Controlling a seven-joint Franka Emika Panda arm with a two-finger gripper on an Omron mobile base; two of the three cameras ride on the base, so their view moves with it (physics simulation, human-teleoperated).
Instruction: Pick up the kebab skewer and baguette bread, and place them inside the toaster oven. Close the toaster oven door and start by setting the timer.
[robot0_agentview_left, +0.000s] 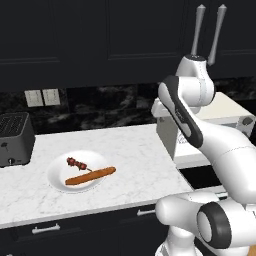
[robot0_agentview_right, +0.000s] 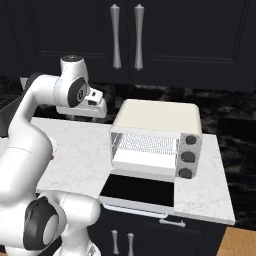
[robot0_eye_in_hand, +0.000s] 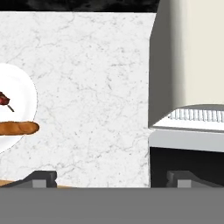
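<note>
Left of the spread, empty gripper (robot0_eye_in_hand: 111, 177) lie the kebab skewer (robot0_eye_in_hand: 5, 101) and baguette bread (robot0_eye_in_hand: 18, 128).

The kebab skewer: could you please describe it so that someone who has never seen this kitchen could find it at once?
On the white marble counter, between the black slot toaster and the toaster oven, sits a round white plate. Two things lie on it: the kebab skewer is the short thin stick with dark red-brown chunks, lying behind the baguette bread, which is the long plain orange-brown loaf.
</note>
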